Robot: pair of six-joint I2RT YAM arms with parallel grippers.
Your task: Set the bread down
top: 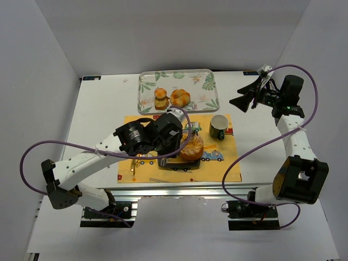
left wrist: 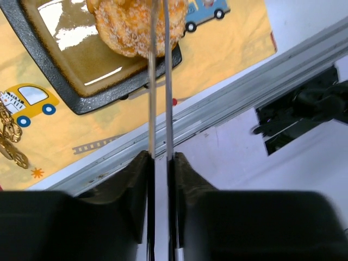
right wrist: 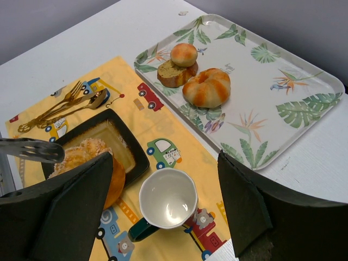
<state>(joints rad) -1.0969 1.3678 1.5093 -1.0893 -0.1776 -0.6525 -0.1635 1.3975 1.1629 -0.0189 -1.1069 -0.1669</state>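
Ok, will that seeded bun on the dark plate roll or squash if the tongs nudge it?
Probably soft: the seeded bun looks airy, so the thin tongs may dent it. It seems to overhang the dark plate and the glaze looks glossy, so a push could slide it off. Rolling seems unlikely; it looks broad and low.

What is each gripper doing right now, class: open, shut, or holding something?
Left gripper: shut on the tongs, their tips at the bread on the plate.
Right gripper: open, holding nothing.
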